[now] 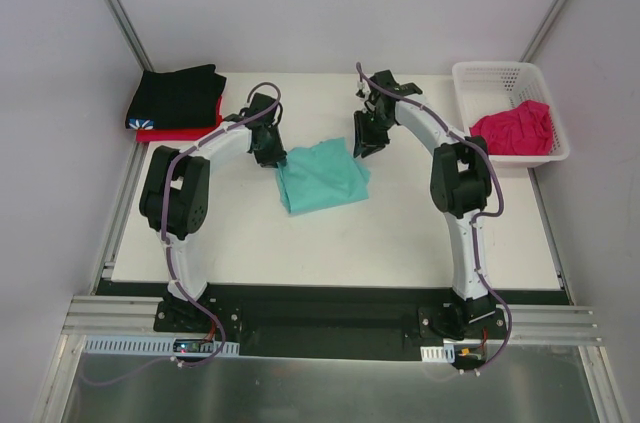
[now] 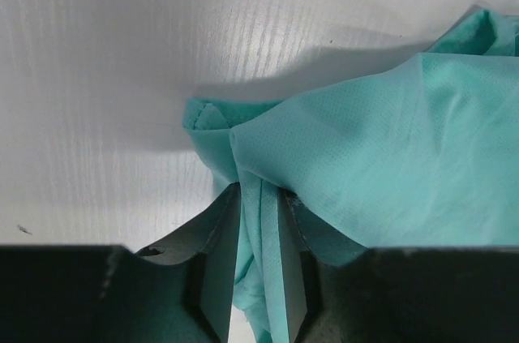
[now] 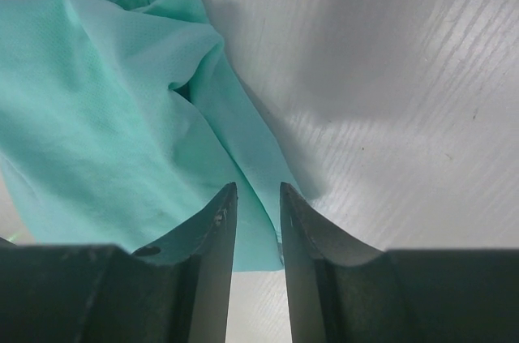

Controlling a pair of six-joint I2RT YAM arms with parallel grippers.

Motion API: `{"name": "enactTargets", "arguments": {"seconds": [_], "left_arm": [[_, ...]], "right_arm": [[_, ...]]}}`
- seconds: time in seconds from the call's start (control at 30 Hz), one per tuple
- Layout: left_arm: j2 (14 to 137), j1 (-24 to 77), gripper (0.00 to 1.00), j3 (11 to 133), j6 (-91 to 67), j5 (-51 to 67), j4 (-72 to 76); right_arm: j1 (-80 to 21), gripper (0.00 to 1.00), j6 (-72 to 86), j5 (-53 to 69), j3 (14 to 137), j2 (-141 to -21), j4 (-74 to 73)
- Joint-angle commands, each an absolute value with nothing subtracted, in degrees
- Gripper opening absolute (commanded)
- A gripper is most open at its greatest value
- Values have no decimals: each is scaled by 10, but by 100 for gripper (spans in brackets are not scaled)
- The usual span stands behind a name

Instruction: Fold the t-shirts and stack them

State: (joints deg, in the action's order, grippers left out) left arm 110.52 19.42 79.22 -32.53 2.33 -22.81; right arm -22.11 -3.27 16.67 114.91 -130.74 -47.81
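Observation:
The teal-green t-shirt [image 1: 322,176] lies partly folded at the table's middle. My left gripper [image 1: 270,154] is at its far left corner, closing on a bunched fold of teal cloth [image 2: 261,221] that runs between the jaws [image 2: 259,189]. My right gripper [image 1: 366,143] hovers at the shirt's far right corner. Its jaws [image 3: 258,187] stand a little apart, with the shirt's edge [image 3: 251,221] lying flat below them and nothing gripped. The black t-shirt [image 1: 177,96] lies folded on the red t-shirt [image 1: 178,133] at the far left. The magenta-pink t-shirt [image 1: 514,127] lies crumpled in the basket.
The white lattice basket [image 1: 497,76] stands at the far right corner of the white table [image 1: 400,243]. Grey enclosure walls stand close on the left, right and back. The arm bases sit on a black rail at the near edge.

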Motion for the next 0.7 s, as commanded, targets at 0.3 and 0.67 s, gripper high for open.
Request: {"name": "enactTargets", "arguments": {"seconds": [0.3,0.67], "left_arm": [[1126,192,0,810,-334,3,-195],[1052,192,0,767,-327,-11,-198]], "right_arm": [[-206,26,-40,182,1129,-1257,-481],[-208,24,-31,187,1114,-1244,-477]]}}
